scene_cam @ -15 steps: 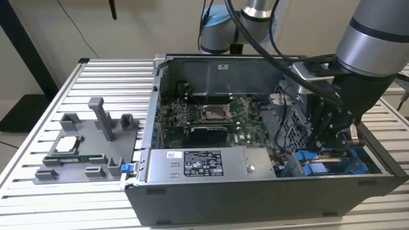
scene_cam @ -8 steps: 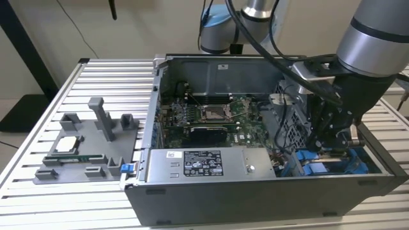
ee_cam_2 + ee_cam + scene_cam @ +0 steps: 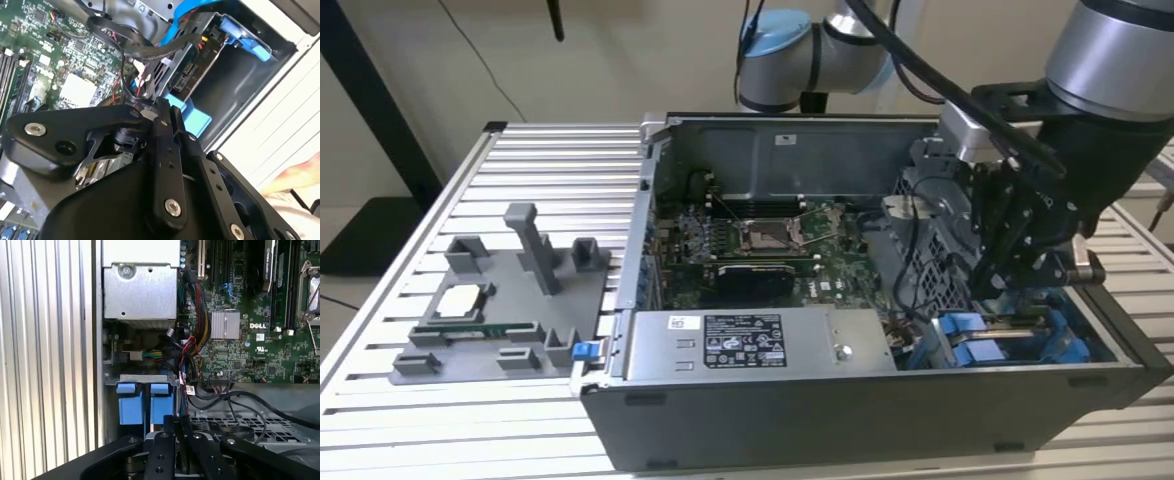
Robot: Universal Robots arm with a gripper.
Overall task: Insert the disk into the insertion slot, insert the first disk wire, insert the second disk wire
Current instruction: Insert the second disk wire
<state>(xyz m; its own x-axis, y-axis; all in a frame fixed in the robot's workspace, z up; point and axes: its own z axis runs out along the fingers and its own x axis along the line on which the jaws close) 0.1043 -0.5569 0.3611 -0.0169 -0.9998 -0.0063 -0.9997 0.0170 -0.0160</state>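
Note:
The disk point(image 3: 192, 72) sits inside the insertion slot point(image 3: 235, 80) of the drive cage, its dark connector end facing out and its blue carrier point(image 3: 196, 119) around it. In the exterior view my gripper point(image 3: 1007, 275) reaches down into the case just above the blue carriers point(image 3: 983, 338). In both wrist views the black fingers meet at the tip, and my gripper point(image 3: 149, 107) looks shut on a thin black disk wire point(image 3: 124, 60) that runs up to the cable bundle. The same wire point(image 3: 220, 399) curves toward my gripper point(image 3: 175, 426) beside the two blue carrier fronts point(image 3: 161, 405).
The open computer case point(image 3: 854, 410) lies on a slatted table point(image 3: 547, 150). The grey labelled power-supply box point(image 3: 747, 342) borders the cage, with the motherboard point(image 3: 767, 240) behind. A grey fixture point(image 3: 507, 300) with parts stands at the exterior view's left. Loose red and black cables point(image 3: 187, 357) crowd the cage.

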